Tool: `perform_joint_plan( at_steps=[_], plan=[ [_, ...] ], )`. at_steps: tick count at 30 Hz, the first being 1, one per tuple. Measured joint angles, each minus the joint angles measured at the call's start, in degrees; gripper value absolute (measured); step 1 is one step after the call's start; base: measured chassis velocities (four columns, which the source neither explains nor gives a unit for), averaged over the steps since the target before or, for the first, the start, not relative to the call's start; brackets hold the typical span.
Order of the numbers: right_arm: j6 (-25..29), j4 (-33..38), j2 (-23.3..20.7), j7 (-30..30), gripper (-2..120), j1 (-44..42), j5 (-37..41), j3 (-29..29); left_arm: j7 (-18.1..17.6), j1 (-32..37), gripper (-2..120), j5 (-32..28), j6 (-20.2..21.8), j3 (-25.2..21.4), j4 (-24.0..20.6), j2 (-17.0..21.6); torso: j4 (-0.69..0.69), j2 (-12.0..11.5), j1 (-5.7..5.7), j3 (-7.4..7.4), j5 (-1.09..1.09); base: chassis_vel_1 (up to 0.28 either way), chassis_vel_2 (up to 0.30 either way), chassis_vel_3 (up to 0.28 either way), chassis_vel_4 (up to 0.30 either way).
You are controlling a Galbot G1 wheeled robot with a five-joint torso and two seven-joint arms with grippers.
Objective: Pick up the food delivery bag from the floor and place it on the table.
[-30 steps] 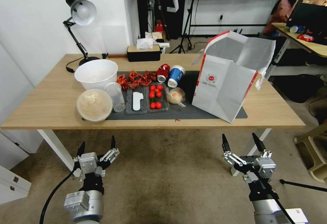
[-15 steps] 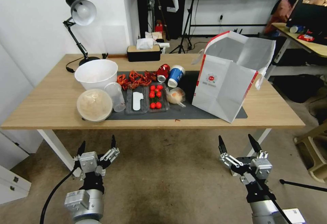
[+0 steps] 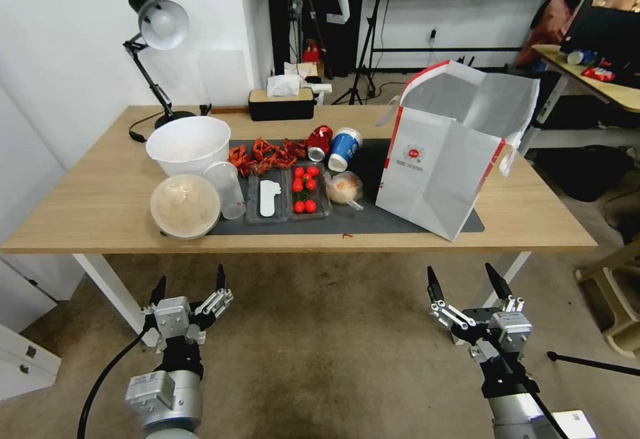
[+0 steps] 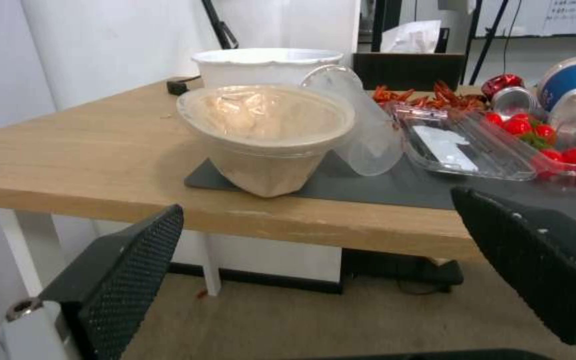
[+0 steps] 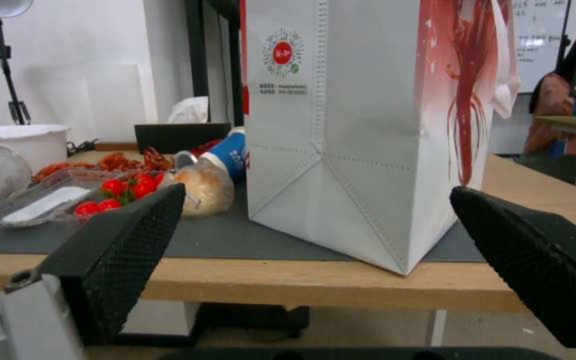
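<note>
Your food delivery bag (image 3: 448, 152) is already standing upright on the surface (image 3: 100, 205), on the right end of the dark grey mat (image 3: 373, 219) near the front edge. Both grippers — left gripper (image 3: 189, 286) and right gripper (image 3: 463, 278) — hang low over the floor (image 3: 333, 345) before the front edge, jaws spread apart, gripping nothing.

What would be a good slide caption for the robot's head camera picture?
Large white red-trimmed food delivery bag standing open on the light-wood table; both end effectors, left and right, open below.
</note>
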Motion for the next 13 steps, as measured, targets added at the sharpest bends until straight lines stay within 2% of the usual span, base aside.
perform_joint_plan(
  at_steps=[13],
  plan=[
    [0.0,0.0,0.0,0.0,100,0.0,0.0,0.0,0.0,0.0,100,0.0,0.0,0.0,0.0,0.0,0.0,0.0,0.0,0.0,0.0,0.0,0.0,0.0,0.0]
  ],
)
